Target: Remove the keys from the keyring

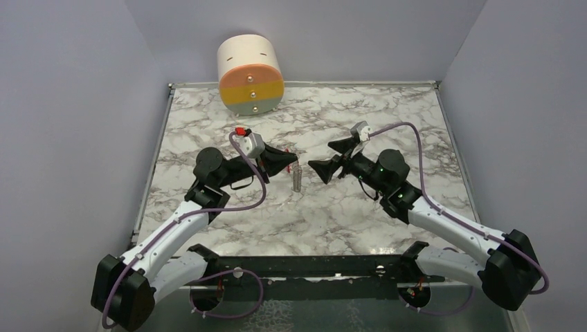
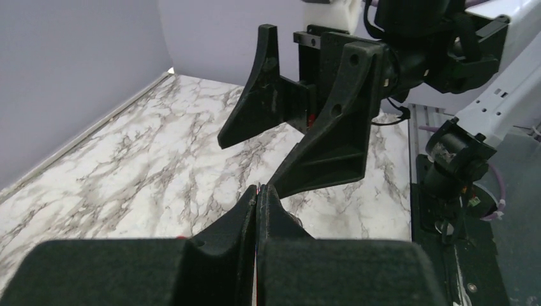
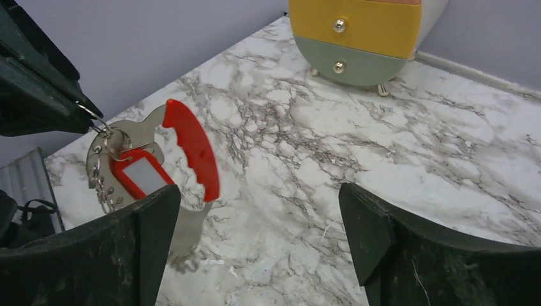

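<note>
My left gripper (image 1: pixel 293 164) is shut on a thin wire keyring (image 3: pixel 97 119) and holds it above the marble table (image 1: pixel 228 207). The bunch (image 1: pixel 297 180) hangs below it. In the right wrist view it is a silver key with a red head (image 3: pixel 191 153), a red tag with a white window (image 3: pixel 137 175) and a short chain (image 3: pixel 99 188). In the left wrist view the left gripper (image 2: pixel 258 190) is shut, with only a sliver of the ring showing. My right gripper (image 1: pixel 320 155) is open and empty, just right of the bunch. Its fingers (image 3: pixel 150 236) reach towards the key.
A round drawer unit (image 1: pixel 250 75) with orange, yellow and green drawer fronts stands at the back of the table, also in the right wrist view (image 3: pixel 357 32). Grey walls close in the table on three sides. The arm bases sit on a black rail (image 1: pixel 311 266) at the near edge.
</note>
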Available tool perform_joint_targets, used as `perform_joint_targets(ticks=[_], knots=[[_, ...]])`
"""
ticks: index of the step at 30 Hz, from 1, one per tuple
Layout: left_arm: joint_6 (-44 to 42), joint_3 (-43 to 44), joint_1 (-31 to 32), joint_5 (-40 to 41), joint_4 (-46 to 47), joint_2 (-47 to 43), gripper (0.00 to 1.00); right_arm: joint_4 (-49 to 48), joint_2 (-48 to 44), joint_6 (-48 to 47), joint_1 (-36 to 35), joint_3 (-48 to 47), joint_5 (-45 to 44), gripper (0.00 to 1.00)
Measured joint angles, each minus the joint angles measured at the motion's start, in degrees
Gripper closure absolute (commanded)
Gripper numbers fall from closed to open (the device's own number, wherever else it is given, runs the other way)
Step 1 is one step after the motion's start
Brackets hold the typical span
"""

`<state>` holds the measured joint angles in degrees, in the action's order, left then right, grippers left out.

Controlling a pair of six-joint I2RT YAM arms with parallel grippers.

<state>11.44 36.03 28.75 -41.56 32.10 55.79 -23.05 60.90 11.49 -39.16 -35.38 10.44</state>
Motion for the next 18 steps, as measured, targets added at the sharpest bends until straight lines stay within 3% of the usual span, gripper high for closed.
perform_joint_targets(ticks=[18], knots=[[2.16,-1.77,2.91,-0.2,6.6,-1.01,1.0,-6.08,-1.55,3.02,0.02,2.64,8.39,0.05]])
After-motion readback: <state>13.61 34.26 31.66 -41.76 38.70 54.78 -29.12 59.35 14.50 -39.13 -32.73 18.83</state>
